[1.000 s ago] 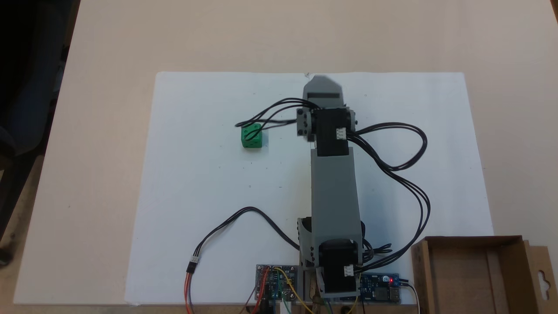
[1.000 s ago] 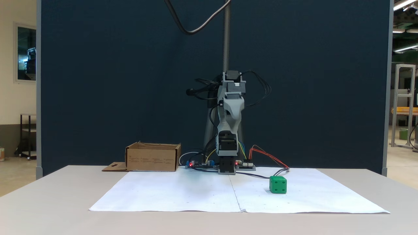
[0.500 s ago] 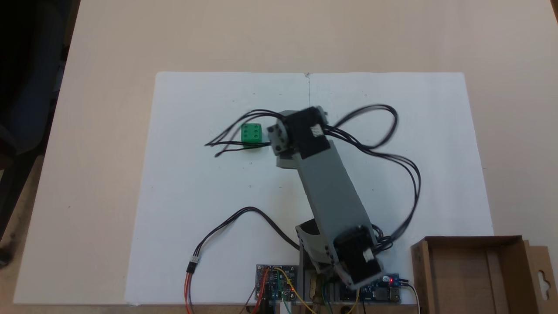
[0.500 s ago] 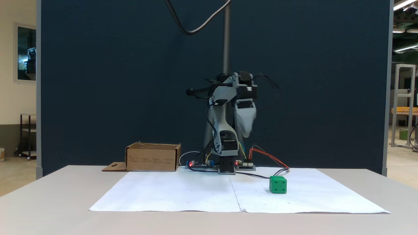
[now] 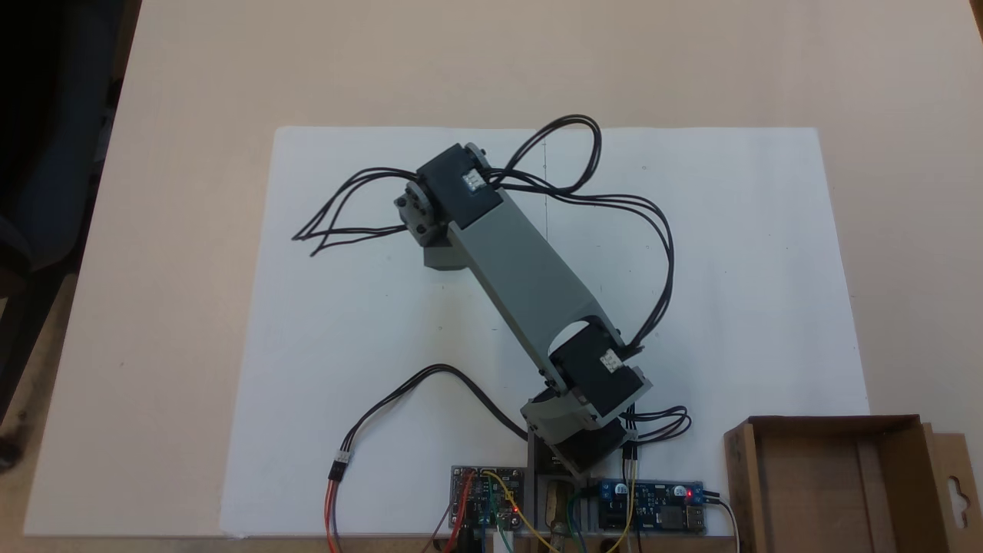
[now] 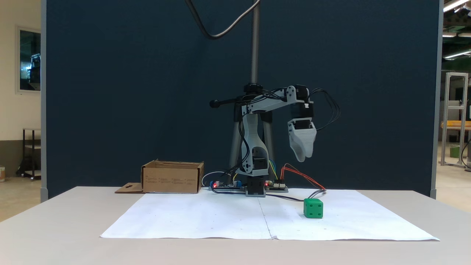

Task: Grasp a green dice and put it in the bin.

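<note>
While no writing is legible, tool (image 6: pixel 302 157) hangs above green dice (image 6: pixel 313 208).

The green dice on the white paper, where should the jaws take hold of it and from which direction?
Grip the green dice across two opposite upright faces, coming straight down from above. It sits flat on the white paper with open space all round, and the gripper hangs above it, a little to its left in a fixed view. Its rounded edges argue for closing on mid-face, probably not the corners.

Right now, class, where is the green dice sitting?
In a fixed view the green dice rests on the white paper, right of the arm's base, below the raised gripper and far from the bin.
</note>
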Tool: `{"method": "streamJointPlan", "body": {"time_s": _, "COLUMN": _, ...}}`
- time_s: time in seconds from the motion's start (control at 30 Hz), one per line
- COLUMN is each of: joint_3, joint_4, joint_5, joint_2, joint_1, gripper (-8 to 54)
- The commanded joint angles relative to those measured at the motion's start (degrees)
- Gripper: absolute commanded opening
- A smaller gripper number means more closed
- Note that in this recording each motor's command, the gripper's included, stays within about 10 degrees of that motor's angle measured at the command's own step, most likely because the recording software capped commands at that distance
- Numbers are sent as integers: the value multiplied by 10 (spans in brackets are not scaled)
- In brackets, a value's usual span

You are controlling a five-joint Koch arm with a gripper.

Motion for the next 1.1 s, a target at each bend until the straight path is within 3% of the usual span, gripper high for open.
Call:
{"method": "streamJointPlan", "body": {"time_s": 0.0, "joint_3": -54, "joint_4": 4, "joint_5": 44, "joint_2": 5, "joint_1": -12, "gripper": 434}}
{"method": "streamJointPlan", "body": {"time_s": 0.67, "joint_3": -88, "joint_4": 4, "joint_5": 74, "joint_2": -23, "joint_1": -3, "gripper": 432}}
{"method": "streamJointPlan", "body": {"time_s": 1.07, "joint_3": -88, "joint_4": -8, "joint_5": 73, "joint_2": -127, "joint_1": 11, "gripper": 450}}
